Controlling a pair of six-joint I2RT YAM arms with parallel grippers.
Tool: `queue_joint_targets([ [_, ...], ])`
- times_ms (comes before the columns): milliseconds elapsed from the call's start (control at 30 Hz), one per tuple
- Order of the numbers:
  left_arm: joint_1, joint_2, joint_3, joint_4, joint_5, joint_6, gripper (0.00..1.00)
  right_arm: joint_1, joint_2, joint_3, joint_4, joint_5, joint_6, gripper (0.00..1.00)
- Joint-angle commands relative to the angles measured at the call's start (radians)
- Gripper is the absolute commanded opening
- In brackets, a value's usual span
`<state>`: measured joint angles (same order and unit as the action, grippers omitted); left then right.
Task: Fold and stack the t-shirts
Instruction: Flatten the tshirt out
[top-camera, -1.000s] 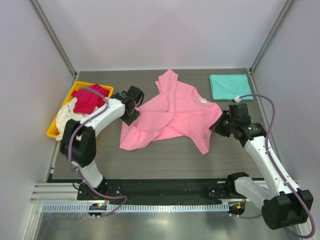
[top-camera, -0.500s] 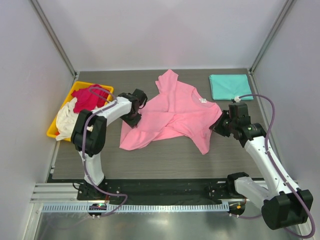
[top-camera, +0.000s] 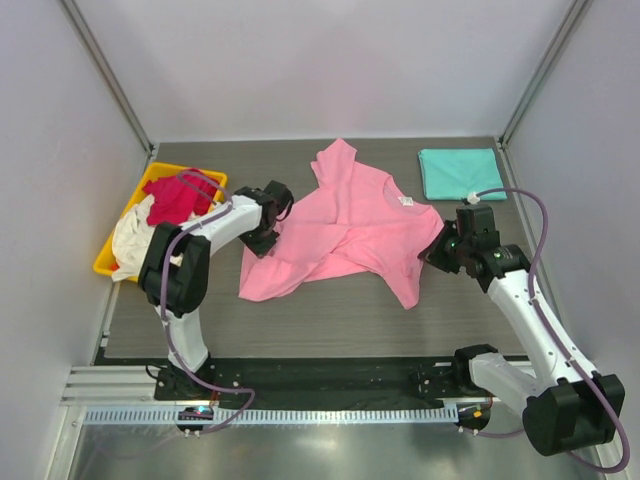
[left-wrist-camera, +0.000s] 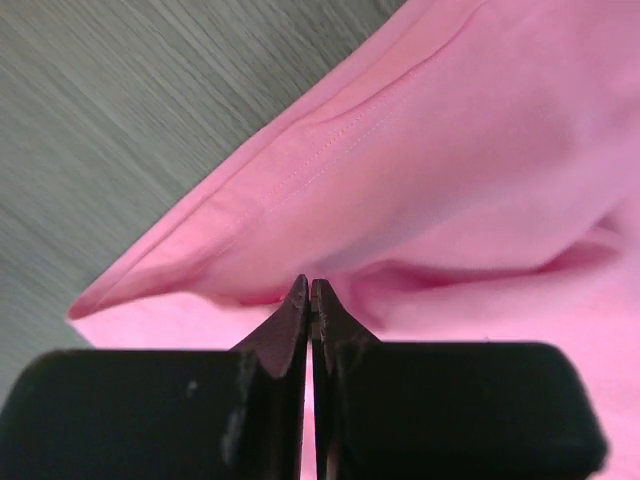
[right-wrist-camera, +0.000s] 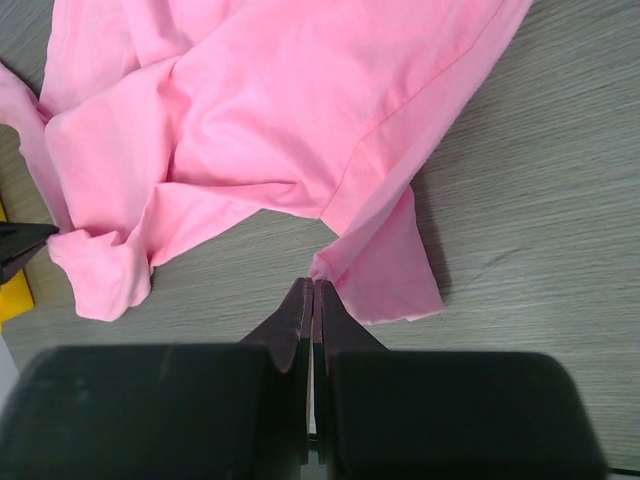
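Note:
The light pink t-shirt (top-camera: 345, 225) lies crumpled and partly spread at the table's middle. My left gripper (top-camera: 263, 240) is at its left edge, shut on a fold of the pink cloth (left-wrist-camera: 450, 150); the jaws (left-wrist-camera: 311, 285) meet with cloth puckered at their tips. My right gripper (top-camera: 433, 255) is at the shirt's right sleeve, shut on the sleeve's edge, which rises to the tips (right-wrist-camera: 314, 285). The pink t-shirt (right-wrist-camera: 270, 120) fills the upper part of the right wrist view. A folded teal t-shirt (top-camera: 458, 172) lies at the back right. Crimson (top-camera: 180, 198) and cream (top-camera: 128, 240) t-shirts sit bunched in the bin.
A yellow plastic bin (top-camera: 108, 262) stands at the left edge of the table, close to the left arm. White walls enclose the table on the left, back and right. Bare grey tabletop (top-camera: 330, 315) shows in front of the pink shirt.
My left gripper has shifted slightly onto the pink shirt's left edge and closed from open to shut on it. The right gripper and the shirt's right side have not moved.

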<state>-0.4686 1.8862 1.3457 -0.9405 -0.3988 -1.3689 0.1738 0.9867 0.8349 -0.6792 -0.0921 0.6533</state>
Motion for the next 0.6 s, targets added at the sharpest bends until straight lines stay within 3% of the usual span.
queue_joint_targets([
  [0, -0.037, -0.125, 0.070, -0.085, -0.162, 0.028, 0.00, 0.004, -0.002, 0.000, 0.032, 0.011, -0.003, 0.01],
  [133, -0.071, -0.191, 0.073, -0.144, -0.222, 0.033, 0.00, 0.004, -0.002, -0.023, 0.027, 0.022, -0.011, 0.01],
  [267, -0.099, -0.283, -0.017, -0.136, -0.215, 0.037, 0.00, 0.003, 0.010, -0.022, 0.001, 0.052, -0.015, 0.01],
  [433, -0.130, -0.425, -0.092, -0.210, -0.351, 0.034, 0.00, 0.003, 0.010, 0.076, -0.072, 0.164, -0.023, 0.01],
  [567, -0.131, -0.545, -0.031, -0.260, -0.437, 0.105, 0.00, 0.003, 0.013, 0.211, -0.155, 0.255, -0.046, 0.01],
])
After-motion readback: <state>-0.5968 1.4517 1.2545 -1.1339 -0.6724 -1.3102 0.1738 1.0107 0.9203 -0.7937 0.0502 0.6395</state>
